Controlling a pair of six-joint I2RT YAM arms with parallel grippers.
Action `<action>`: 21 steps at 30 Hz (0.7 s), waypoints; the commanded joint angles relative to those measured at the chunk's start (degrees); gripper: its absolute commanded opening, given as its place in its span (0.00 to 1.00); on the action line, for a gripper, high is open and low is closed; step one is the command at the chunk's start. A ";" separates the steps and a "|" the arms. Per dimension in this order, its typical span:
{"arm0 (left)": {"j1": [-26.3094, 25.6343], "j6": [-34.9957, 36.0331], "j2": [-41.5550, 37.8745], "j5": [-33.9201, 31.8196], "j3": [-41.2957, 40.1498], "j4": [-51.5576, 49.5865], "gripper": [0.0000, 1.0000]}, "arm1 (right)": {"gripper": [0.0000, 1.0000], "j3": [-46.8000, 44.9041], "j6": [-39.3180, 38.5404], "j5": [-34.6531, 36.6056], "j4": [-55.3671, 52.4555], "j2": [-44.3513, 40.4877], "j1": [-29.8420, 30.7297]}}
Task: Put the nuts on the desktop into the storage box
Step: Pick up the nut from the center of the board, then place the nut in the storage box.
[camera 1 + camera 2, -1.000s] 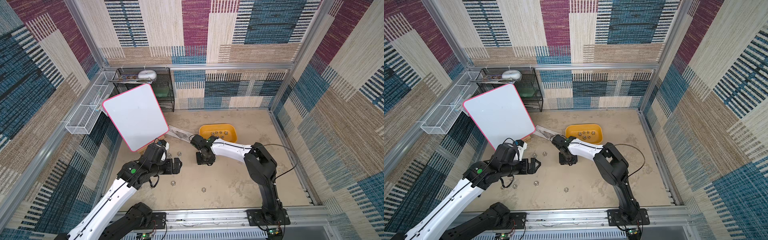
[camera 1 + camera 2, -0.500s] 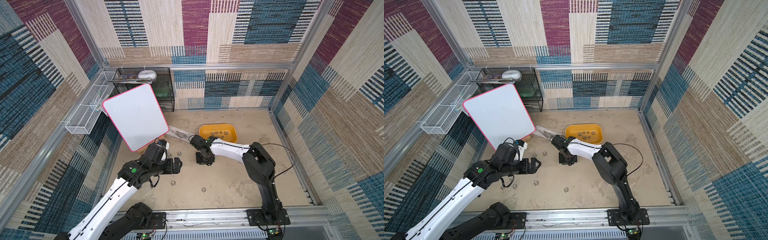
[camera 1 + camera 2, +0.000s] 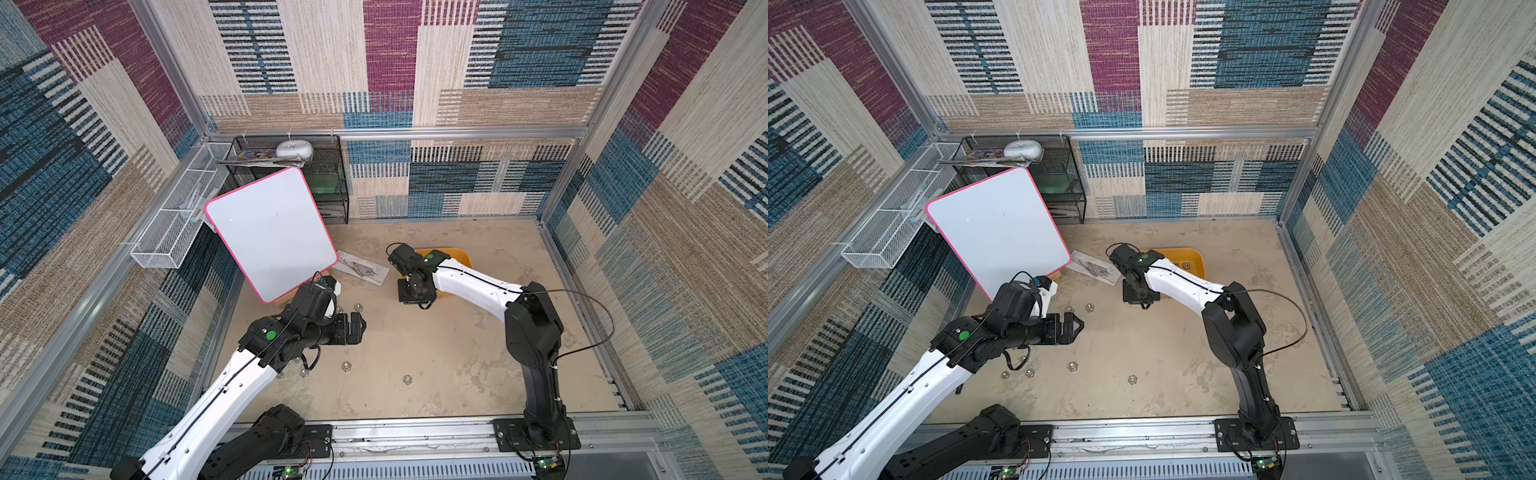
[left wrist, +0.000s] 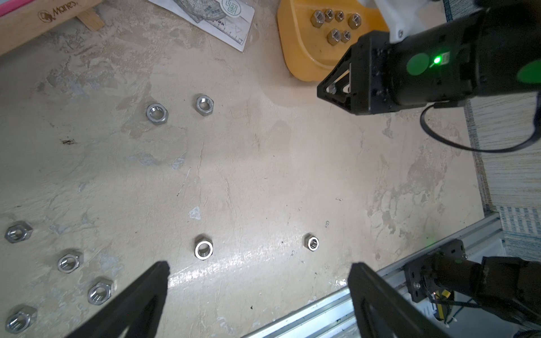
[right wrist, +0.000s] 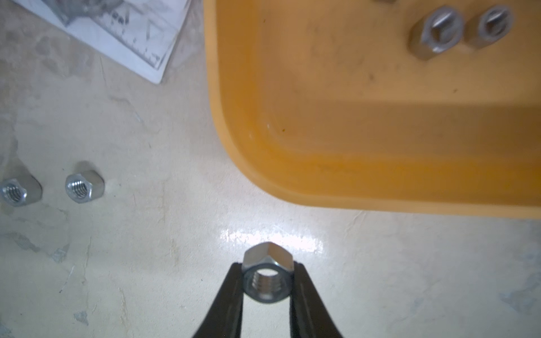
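Beside the rounded corner of the storage box (image 5: 292, 178), over the desktop (image 5: 146, 263): right gripper (image 5: 268, 270). Clamps the held nut (image 5: 267, 288) between both fingertips, threaded hole turned to the wrist camera. Keeps outside the box wall, near it but apart. The nut hangs clear of the surface.

Toward the robot's left, above the open middle of the desktop: left gripper (image 4: 260, 266). Stands spread wide, with nothing between the fingers (image 4: 152, 281).

Inside the storage box, on its floor: boxed nuts (image 4: 336, 26). Six counted in the left wrist view, clustered close, some touching.

Scattered flat on the desktop: loose nuts (image 4: 203, 249). Eight counted in the left wrist view:
- two side by side, between the printed sheet and the left gripper
- two well apart, just ahead of the left fingertips
- four in a loose group by the left forearm

Flat on the desktop, just beside the storage box and not touching it: printed sheet (image 4: 222, 20), with ruler markings along one edge.

Along the left side: whiteboard (image 3: 270, 232), pink-rimmed, tilted on a wooden stand (image 4: 44, 17).

Against the back wall: black mesh shelf (image 3: 328, 187).

Fixed to the left wall: white wire basket (image 3: 174, 224).
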 commanded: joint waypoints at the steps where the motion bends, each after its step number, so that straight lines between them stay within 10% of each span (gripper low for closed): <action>1: 0.09 1.23 0.85 -0.76 0.81 0.70 1.00 | 0.23 2.52 -2.90 1.84 -2.28 -0.07 -2.26; 21: 0.22 3.84 7.56 -3.10 4.77 1.86 1.00 | 0.23 28.31 -10.94 -0.40 -4.20 21.55 -11.44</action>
